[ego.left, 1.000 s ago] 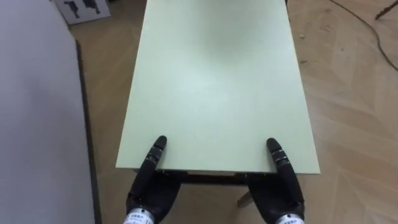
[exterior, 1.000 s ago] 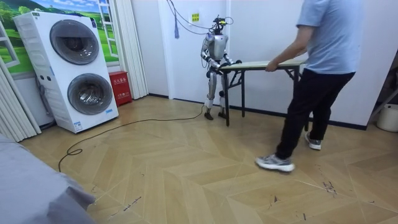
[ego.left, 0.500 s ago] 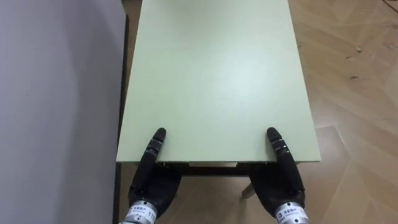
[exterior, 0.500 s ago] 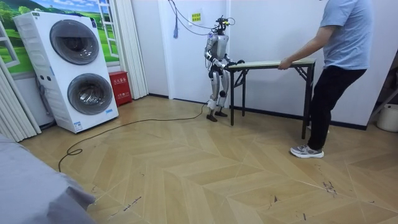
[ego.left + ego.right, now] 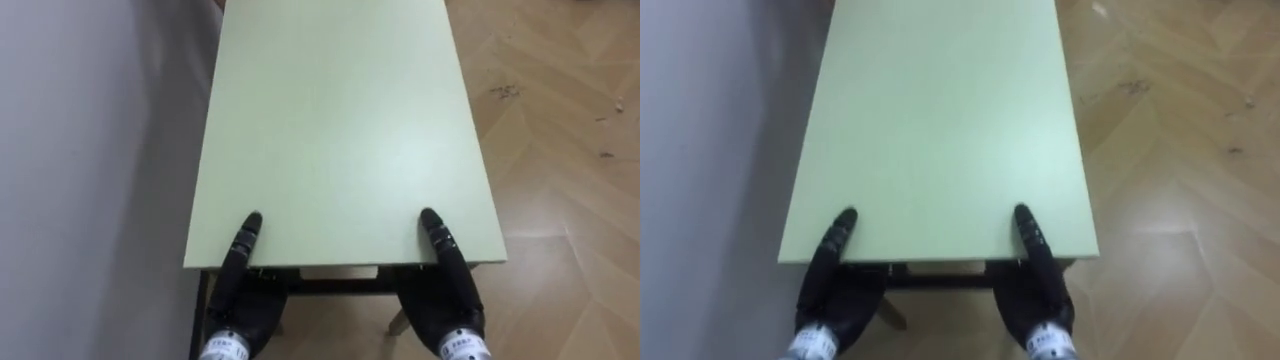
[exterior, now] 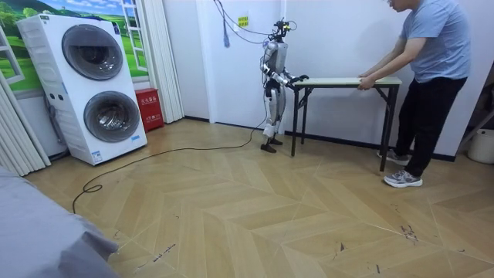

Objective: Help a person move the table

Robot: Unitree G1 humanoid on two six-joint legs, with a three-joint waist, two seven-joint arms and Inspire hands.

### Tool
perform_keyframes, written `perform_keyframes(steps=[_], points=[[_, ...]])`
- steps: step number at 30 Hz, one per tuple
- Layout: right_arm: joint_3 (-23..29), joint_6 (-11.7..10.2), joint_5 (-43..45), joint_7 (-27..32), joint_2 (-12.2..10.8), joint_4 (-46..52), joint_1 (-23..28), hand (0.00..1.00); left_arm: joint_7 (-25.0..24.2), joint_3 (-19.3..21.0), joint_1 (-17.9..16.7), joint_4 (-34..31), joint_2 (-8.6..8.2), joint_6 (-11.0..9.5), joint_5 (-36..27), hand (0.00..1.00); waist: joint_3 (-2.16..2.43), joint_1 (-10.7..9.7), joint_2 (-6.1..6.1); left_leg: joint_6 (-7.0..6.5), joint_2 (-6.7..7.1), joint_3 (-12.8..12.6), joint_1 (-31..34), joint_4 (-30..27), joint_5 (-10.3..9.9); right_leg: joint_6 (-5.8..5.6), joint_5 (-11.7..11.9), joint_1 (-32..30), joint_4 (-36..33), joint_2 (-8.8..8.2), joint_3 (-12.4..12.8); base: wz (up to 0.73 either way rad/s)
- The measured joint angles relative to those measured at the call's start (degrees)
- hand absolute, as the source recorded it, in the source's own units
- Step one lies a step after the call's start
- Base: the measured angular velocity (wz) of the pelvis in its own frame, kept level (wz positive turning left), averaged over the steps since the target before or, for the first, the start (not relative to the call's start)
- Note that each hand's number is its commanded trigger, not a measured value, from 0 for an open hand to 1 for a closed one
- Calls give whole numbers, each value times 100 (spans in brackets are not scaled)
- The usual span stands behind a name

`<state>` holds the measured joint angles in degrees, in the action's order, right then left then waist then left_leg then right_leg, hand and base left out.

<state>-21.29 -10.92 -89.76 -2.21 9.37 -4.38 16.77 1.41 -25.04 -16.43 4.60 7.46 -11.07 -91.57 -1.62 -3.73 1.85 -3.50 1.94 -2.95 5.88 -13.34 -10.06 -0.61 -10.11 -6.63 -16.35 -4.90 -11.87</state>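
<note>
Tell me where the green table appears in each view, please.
Left eye view: table fills the centre, its near edge low.
Right eye view: table in the centre, shifted slightly left.
Room view: table at upper right, between robot and person.
Shared landmark: left hand and right hand at the table's robot-side end.
</note>
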Motion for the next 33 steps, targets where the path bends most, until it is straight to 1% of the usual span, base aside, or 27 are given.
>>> perform_keyframes(steps=[1,2,3,7,9,11,12,13,14,15,16,17,18,19,20,21,22,23,24,25,26,28,30,31,32,33], points=[[-5,6,-1,23,-4,0,1,100,27,4,-3,0,10,7,-1,100,-2,-34,-17,0,-41,-184,-99,114,1,0,0,104,83,40,12,18],[-4,20,-1,26,-5,0,1,100,32,9,-2,0,18,16,-2,100,-8,-54,-26,0,-53,-201,-140,154,1,0,0,153,123,64,37,18],[4,44,-3,29,2,0,13,100,34,8,-9,0,31,26,-1,100,-6,-70,-38,1,-52,-196,-198,203,1,0,0,221,207,116,109,6],[7,101,-25,29,8,-1,32,100,34,60,-29,-1,46,87,5,100,-6,-74,-38,1,-24,-197,-324,276,1,0,0,328,287,125,242,-6],[11,98,-25,29,11,-1,67,100,35,59,-31,0,75,118,5,100,-5,-78,-39,1,-24,-178,-397,308,1,0,0,373,281,126,251,-2],[10,106,-25,29,30,-4,96,100,35,60,-46,0,113,143,5,100,-6,-57,-37,-1,-38,-107,-477,336,2,-4,-3,352,169,136,241,-15],[10,127,-23,28,23,-48,111,100,35,59,-60,33,129,151,11,100,-27,-29,2,-1,-101,246,-601,380,2,-57,-103,165,-121,212,282,-39],[6,200,-6,28,-32,-149,86,100,23,37,-78,104,162,135,13,100,-30,14,12,1,-165,760,-668,391,1,54,-108,33,199,442,589,-50],[-5,239,9,28,-46,-184,47,100,5,56,-94,121,172,107,11,100,-31,57,14,18,-183,855,-665,388,-9,167,63,-41,588,503,708,-49],[-24,235,38,25,-40,-203,6,100,-51,137,-108,176,167,120,6,100,-45,109,54,158,-182,831,-695,387,-99,284,819,-140,901,514,658,-4],[-56,185,3,24,-13,-252,12,100,-57,134,-117,271,69,156,21,100,-31,34,113,389,-253,571,-702,368,-162,286,823,-54,806,512,575,18],[-84,168,-26,18,11,-293,16,100,-61,135,-121,301,71,187,51,100,-38,4,94,489,-299,286,-708,385,-189,285,822,21,808,500,630,64],[-105,161,-115,8,4,-326,33,100,-61,134,-108,309,107,217,107,100,-42,-138,52,522,-441,-99,-597,533,-121,262,807,86,796,486,804,81],[-68,170,-228,-72,-19,-338,96,100,-62,134,-32,326,111,228,223,100,-41,-239,-1,324,-552,-315,-399,630,64,127,709,80,737,473,940,81],[-30,202,-237,-96,-51,-343,159,100,-62,134,-10,357,119,231,261,100,-20,-221,-45,318,-523,-390,-401,573,88,69,657,66,709,448,987,43],[11,227,-197,-123,-117,-342,260,100,-62,125,-32,374,127,248,358,100,-16,-160,-72,314,-493,-455,-438,554,87,22,621,63,653,437,982,-13],[4,259,-177,-128,-132,-343,310,100,-62,139,-65,412,129,258,370,100,-13,-74,-75,309,-424,-467,-497,549,86,3,609,95,650,431,930,-27],[7,287,-177,-128,-119,-355,311,100,-66,148,-65,445,123,267,370,100,-20,-62,-63,300,-397,-476,-525,551,80,-1,605,110,654,414,901,-32],[16,307,-178,-124,-109,-396,295,100,-69,174,-70,475,100,302,404,100,-24,-44,-52,297,-328,-476,-566,554,78,-13,597,144,666,370,833,-11],[23,319,-178,-125,-117,-507,260,100,-98,194,-46,602,30,308,494,100,-21,-50,-45,294,-307,-482,-603,557,76,-49,573,194,660,312,778,0],[25,315,-179,-148,-123,-553,246,100,-146,207,-21,683,-8,310,509,100,-23,-58,-41,285,-294,-490,-629,559,71,-65,561,224,655,297,761,11],[76,346,-177,-149,-147,-664,209,100,-170,220,43,820,-35,346,545,100,-20,-59,-39,190,-267,-485,-727,561,11,-100,532,320,648,288,706,4],[155,381,-125,-149,-189,-682,212,100,-178,222,62,848,-50,362,565,82,-21,-63,-35,121,-267,-470,-735,568,-45,-100,483,343,648,279,678,4],[227,440,-41,-149,-226,-695,212,100,-199,227,71,886,-84,376,575,66,-19,-61,-30,118,-263,-466,-727,571,-50,-99,477,348,647,271,662,0],[240,447,-15,-149,-231,-708,212,99,-200,231,68,897,-97,391,575,53,-11,-62,-18,117,-250,-466,-723,572,-54,-98,477,351,647,272,661,0],[250,448,10,-149,-236,-732,211,51,-212,241,68,936,-112,435,580,18,1,-55,-8,119,-229,-469,-734,572,-55,-98,477,363,646,275,653,0]])
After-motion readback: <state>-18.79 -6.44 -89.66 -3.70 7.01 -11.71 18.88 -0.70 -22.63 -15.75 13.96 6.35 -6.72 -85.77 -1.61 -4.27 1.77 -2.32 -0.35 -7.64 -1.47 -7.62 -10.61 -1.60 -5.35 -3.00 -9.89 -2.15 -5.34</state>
